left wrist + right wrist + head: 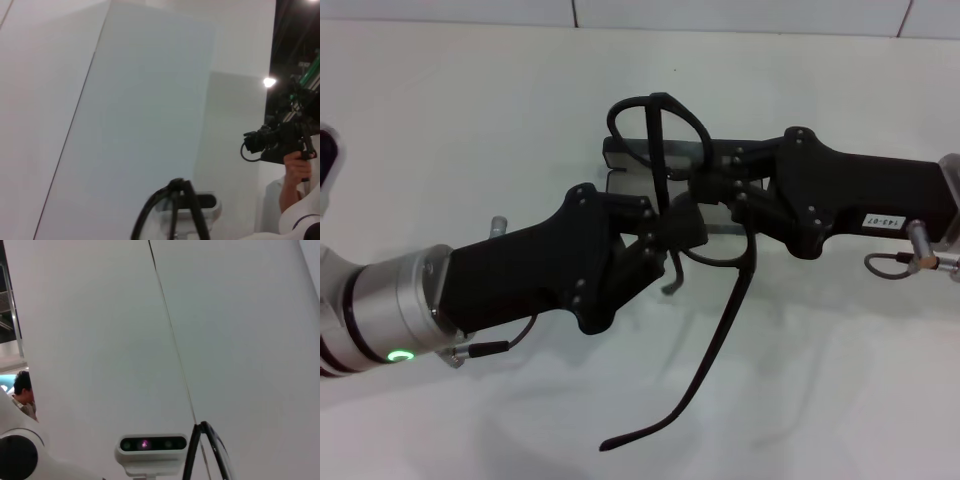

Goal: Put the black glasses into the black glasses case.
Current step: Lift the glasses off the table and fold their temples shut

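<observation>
Clearly both claws, left claw (pixel 675 228) and right claw (pixel 715 185), clamp the glasses (pixel 665 150) above the case (pixel 620 155); light, fragile, best held at the frame.

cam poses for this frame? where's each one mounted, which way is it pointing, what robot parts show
Head: on the robot's head, looking forward and down at the table; both arms meet mid-frame, left end effector and right end effector on the black glasses above the black glasses case.
Left wrist: on the left arm, facing up at wall panels; glasses rim, no fingers.
Right wrist: on the right arm, facing the robot's head camera; glasses.
Shared: all three show the glasses.
</observation>
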You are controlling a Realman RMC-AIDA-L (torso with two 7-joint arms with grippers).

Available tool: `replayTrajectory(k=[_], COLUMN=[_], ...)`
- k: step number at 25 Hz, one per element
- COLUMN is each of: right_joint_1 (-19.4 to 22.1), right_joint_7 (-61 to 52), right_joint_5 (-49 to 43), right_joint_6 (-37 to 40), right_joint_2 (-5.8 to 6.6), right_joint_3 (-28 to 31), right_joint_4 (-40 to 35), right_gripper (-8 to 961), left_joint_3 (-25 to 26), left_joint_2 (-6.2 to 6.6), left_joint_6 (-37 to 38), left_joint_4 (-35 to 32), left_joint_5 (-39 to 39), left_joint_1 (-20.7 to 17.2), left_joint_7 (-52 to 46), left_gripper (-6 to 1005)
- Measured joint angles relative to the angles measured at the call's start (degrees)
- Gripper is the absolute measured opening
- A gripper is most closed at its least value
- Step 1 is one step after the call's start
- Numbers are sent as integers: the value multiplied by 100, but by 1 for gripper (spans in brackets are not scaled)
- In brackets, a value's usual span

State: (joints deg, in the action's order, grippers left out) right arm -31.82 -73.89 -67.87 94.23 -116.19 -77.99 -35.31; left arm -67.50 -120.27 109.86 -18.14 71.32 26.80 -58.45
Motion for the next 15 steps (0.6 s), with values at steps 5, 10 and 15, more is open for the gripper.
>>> replayTrajectory(k=[5, 10, 15], right_joint_1=[-7, -9, -12], right_joint_7=[0, -1, 0], right_joint_5=[8, 37, 62], right_joint_6=[117, 139, 140], right_joint_2=[0, 0, 0], right_joint_3=[-11, -58, -103], right_joint_4=[9, 16, 22], right_gripper=[69, 68, 68], left_joint_3=[2, 2, 1], left_joint_2=[-3, -5, -5], left_joint_6=[-77, -79, -80], left_joint_4=[62, 65, 65], left_joint_5=[-13, -17, -21], left_joint_1=[21, 25, 35], left_joint_7=[31, 44, 45], left_gripper=[43, 43, 43])
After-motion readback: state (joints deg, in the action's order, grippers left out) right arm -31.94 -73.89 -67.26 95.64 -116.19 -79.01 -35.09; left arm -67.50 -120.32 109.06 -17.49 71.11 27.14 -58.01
